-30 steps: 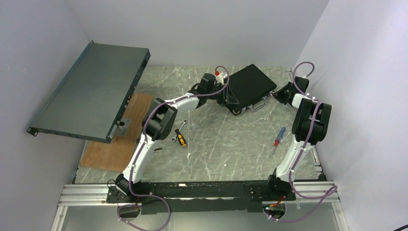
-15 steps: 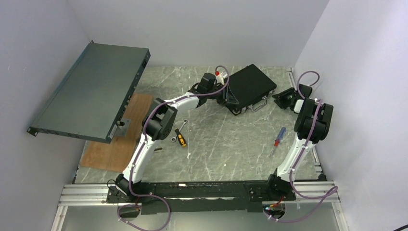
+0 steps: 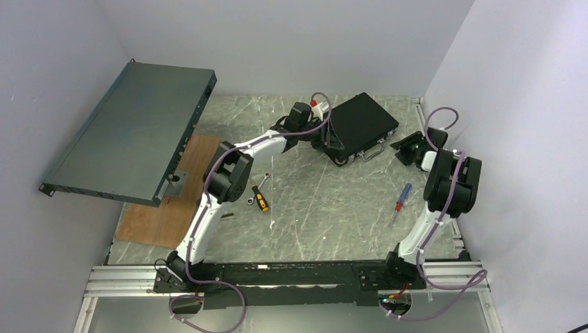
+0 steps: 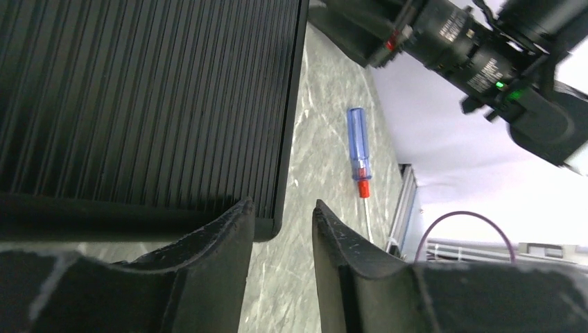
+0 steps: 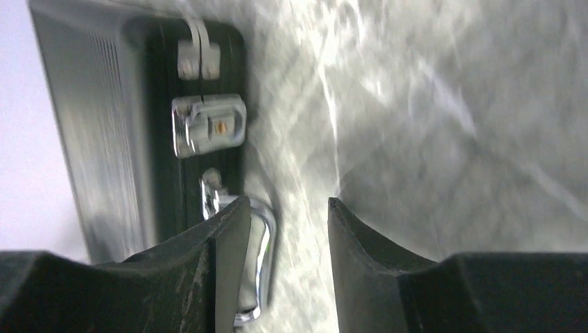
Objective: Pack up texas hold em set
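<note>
Grey marble worktop (image 3: 326, 208), pale walls; from above, the shut case (image 3: 362, 125) lies slantwise at far centre, left jaws at its near-left edge, right jaws just off its handle side; left wrist: jaws narrowly apart, empty, ribbed lid (image 4: 145, 97) ahead-left; right wrist: jaws apart, empty, handle (image 5: 262, 263) and latch (image 5: 208, 125) ahead-left.

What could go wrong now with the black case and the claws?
The left claw sits right at the corner of the closed black case, so a bump might shove it across the smooth table. The silver latch looks blurry, so I cannot tell if it is snapped; if not, the lid could pop open. The right arm might also knock the blue screwdriver.
</note>
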`<state>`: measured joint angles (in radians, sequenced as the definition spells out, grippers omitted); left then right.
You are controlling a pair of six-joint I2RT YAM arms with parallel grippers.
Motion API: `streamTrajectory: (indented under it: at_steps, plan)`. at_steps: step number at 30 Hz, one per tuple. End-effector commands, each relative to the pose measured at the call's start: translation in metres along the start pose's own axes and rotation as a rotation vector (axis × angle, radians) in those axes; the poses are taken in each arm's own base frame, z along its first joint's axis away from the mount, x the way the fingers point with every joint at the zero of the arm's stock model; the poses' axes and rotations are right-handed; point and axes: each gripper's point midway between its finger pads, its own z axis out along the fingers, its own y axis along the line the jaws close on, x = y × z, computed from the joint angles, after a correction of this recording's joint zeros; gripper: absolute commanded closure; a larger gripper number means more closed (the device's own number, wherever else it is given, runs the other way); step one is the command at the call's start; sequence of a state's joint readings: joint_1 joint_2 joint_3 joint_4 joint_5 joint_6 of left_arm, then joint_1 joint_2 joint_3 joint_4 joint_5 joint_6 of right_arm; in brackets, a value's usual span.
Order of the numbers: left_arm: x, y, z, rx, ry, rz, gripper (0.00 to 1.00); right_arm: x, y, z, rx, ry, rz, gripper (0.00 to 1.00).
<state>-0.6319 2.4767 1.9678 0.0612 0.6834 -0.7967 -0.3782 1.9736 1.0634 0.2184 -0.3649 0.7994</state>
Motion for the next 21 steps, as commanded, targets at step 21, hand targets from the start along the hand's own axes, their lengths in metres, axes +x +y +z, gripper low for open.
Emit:
streamTrajectory:
  at_steps: [21]
  plan:
    - [0.007,-0.181,-0.206,-0.09,-0.323,0.567,0.18,0.202,0.145,-0.196,-0.304,0.047,-0.834,0.18]
